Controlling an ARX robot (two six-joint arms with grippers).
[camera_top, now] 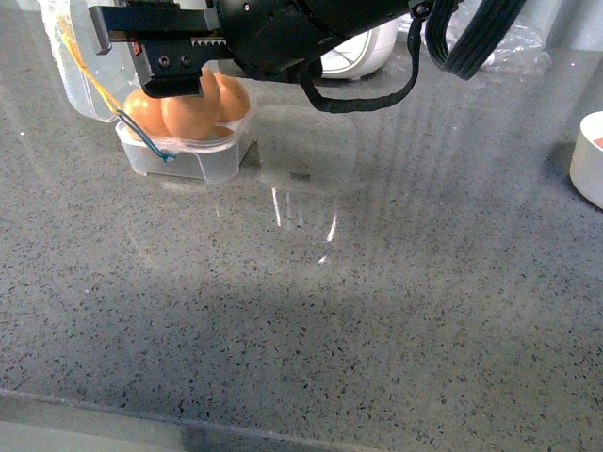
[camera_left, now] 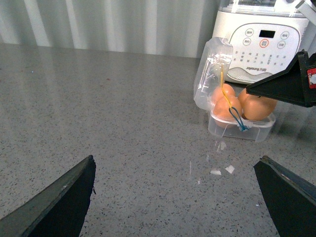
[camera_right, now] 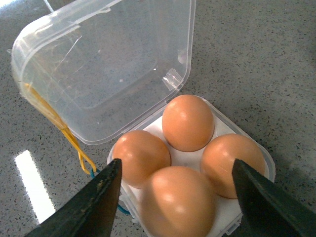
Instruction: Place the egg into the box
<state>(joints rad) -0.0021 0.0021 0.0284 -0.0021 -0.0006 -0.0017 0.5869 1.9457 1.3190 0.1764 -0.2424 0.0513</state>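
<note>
The box [camera_top: 203, 162] stands at the far left of the counter with its clear lid [camera_top: 80, 66] hinged open. Several orange-brown eggs [camera_top: 188, 115] sit in it. In the right wrist view four eggs fill the white tray [camera_right: 185, 159]; the nearest egg [camera_right: 180, 202] lies between my fingers. My right gripper [camera_top: 179, 80] is open just above the box, and it also shows in its own view [camera_right: 177, 165]. My left gripper [camera_left: 175, 168] is open and empty over bare counter, well short of the box [camera_left: 240, 129]. It is out of the front view.
A cream-white appliance with buttons [camera_left: 261, 44] stands right behind the box. A cream round bowl [camera_top: 589, 155] sits at the right edge. Yellow and blue bands [camera_top: 141, 137] hang from the lid. Crumpled clear plastic [camera_top: 499, 38] lies at the back right.
</note>
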